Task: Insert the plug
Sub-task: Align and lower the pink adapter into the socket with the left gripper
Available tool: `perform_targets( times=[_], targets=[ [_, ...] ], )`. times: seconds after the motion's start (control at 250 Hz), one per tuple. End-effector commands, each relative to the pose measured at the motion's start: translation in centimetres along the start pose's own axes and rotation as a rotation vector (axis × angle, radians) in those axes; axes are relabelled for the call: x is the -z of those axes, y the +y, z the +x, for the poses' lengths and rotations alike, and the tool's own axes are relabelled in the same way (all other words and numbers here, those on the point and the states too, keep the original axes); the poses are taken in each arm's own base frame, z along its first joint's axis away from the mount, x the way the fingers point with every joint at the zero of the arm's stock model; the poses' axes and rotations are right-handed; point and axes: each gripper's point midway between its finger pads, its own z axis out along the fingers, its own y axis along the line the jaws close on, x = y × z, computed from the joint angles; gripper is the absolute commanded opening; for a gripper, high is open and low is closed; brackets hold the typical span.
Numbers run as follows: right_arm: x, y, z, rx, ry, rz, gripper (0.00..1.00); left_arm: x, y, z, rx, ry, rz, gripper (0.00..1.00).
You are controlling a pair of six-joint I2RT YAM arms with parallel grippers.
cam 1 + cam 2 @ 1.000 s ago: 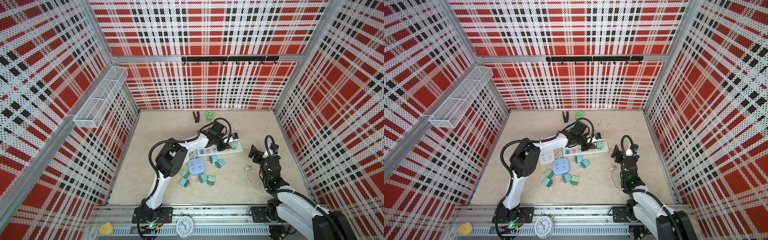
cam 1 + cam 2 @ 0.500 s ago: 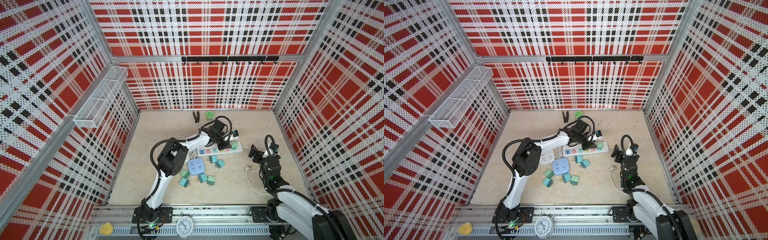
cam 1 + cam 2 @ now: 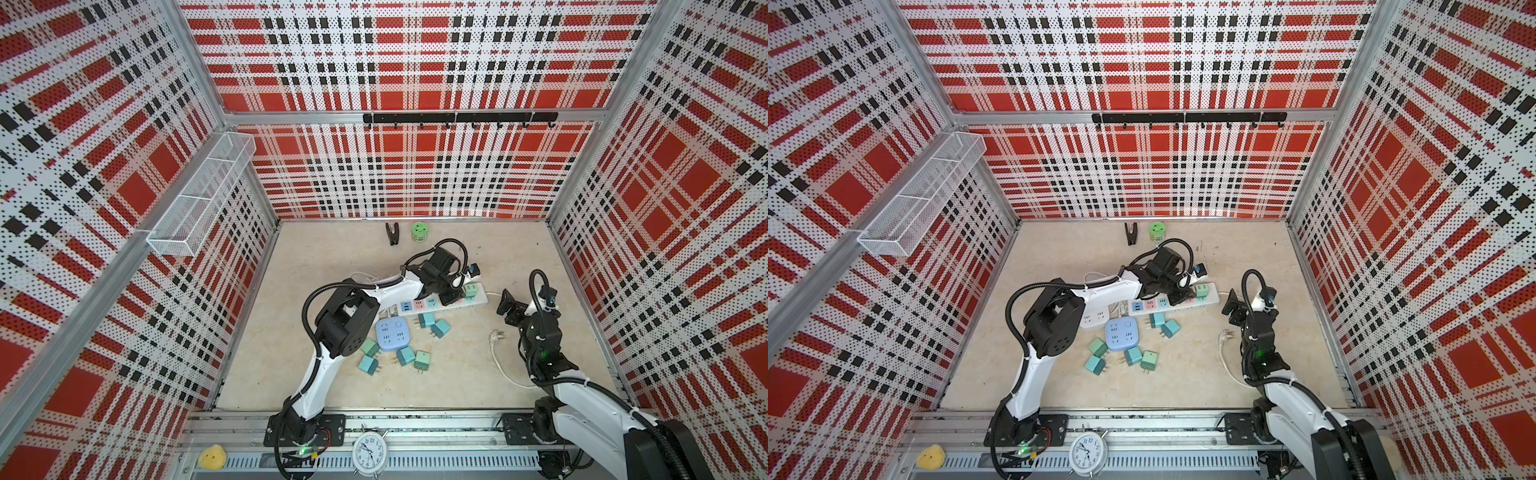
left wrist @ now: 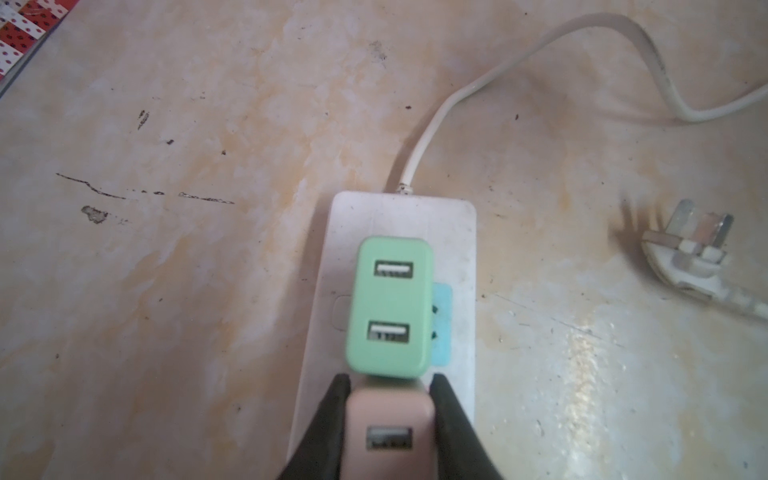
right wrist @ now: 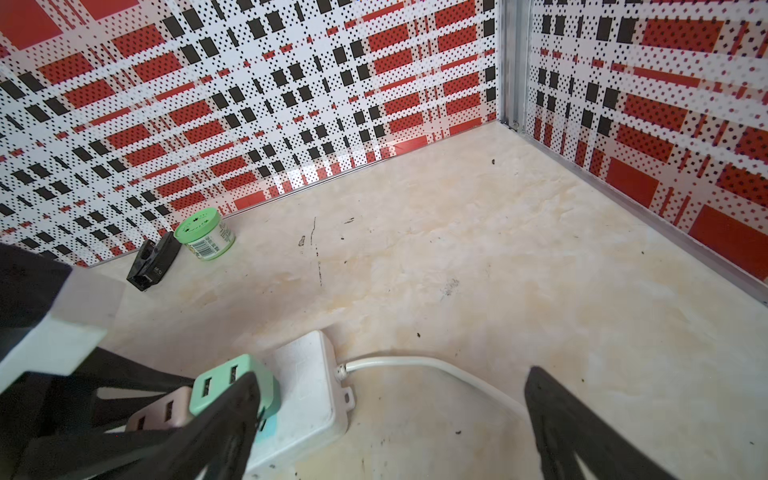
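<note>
My left gripper (image 4: 390, 380) is shut on a pink plug (image 4: 388, 432) with a USB port on top, one black finger on each side. The pink plug stands over the white power strip (image 4: 399, 212), tight against a green plug (image 4: 388, 307) seated near the strip's cord end. Its prongs are hidden. In both top views the left gripper (image 3: 451, 296) (image 3: 1177, 296) is down on the strip (image 3: 478, 297). My right gripper (image 3: 509, 309) (image 5: 390, 374) hovers open and empty just right of the strip's end, above its white cord.
Several loose teal plugs (image 3: 432, 326) and a blue square socket (image 3: 390, 334) lie in front of the strip. The cord's white wall plug (image 3: 494, 336) lies near my right arm. A green tin (image 3: 419, 230) and a black clip (image 3: 391, 233) stand by the back wall.
My left gripper has shifted slightly to the right along the strip, still holding the pink plug. The right arm has not moved.
</note>
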Motion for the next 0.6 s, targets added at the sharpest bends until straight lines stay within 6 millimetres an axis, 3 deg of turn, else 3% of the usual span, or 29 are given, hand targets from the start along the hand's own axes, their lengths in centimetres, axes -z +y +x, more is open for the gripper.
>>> perform_targets(
  times=[0.0,0.2,0.448,0.596],
  targets=[
    [-0.1,0.7,-1.9,-0.032,-0.054,-0.023,1.00,-2.3,-3.8,3.2,0.071,0.089,0.078,0.00],
    [-0.2,0.6,-1.8,-0.031,-0.049,-0.015,1.00,-2.2,-1.7,3.5,0.210,0.054,0.088,0.00],
    [-0.2,0.6,-1.8,-0.031,-0.047,-0.017,1.00,-2.9,-3.0,5.6,0.214,0.057,0.136,0.00],
    [-0.3,0.6,-1.9,-0.032,-0.047,-0.012,1.00,-2.6,-2.9,5.5,0.184,0.093,0.162,0.00]
  ],
)
